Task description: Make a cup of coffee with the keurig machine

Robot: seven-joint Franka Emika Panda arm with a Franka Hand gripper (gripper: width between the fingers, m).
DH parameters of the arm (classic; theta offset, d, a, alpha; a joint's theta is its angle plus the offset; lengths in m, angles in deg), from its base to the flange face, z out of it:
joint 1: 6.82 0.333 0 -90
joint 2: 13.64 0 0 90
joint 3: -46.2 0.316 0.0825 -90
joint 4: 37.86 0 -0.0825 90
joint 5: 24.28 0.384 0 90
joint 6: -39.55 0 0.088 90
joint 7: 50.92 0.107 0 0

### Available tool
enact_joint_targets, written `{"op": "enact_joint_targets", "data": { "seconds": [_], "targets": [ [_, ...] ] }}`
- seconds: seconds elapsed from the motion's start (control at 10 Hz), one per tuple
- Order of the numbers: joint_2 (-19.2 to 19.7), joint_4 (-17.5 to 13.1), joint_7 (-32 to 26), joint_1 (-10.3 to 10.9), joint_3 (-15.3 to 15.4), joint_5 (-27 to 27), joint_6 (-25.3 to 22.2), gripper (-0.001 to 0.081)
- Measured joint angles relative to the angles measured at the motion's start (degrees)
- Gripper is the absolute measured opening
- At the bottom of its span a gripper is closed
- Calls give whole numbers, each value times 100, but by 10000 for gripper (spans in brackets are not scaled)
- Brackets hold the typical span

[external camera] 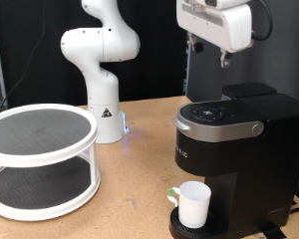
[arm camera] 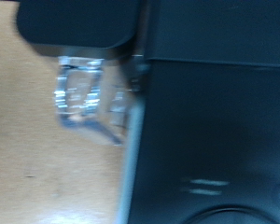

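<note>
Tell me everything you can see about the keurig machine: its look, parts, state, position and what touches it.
The keurig machine is a tall, boxy black brewer that looks like plastic, standing upright on the wooden table at the exterior view's right. Its silver-rimmed lid, with buttons on top, is closed. The white cup stands on the drip tray at its base, under the brew head. The tool hangs above the machine without touching it. The blurred wrist view shows its dark top.

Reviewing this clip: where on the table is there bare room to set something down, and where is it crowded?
Bare wood lies between the round two-tier rack and the keurig machine, in front of the white arm base, down to the exterior view's bottom edge. It is crowded at the machine's base, where the cup fills the drip tray. The hand hangs above the machine.
</note>
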State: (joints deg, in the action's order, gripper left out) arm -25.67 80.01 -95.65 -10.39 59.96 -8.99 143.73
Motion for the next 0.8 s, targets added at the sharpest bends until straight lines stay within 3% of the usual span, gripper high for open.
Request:
{"op": "enact_joint_targets", "data": {
  "seconds": [0.2, 0.3, 0.6, 0.8],
  "targets": [
    [105, -86, 199, 0, 92, -62, 616, 807],
    [216, -251, 352, 0, 112, -137, 676, 807],
    [580, -912, 551, -25, 101, -325, 249, 807],
    [731, -1190, 562, -49, 74, -450, -80, 807]
  ]
}}
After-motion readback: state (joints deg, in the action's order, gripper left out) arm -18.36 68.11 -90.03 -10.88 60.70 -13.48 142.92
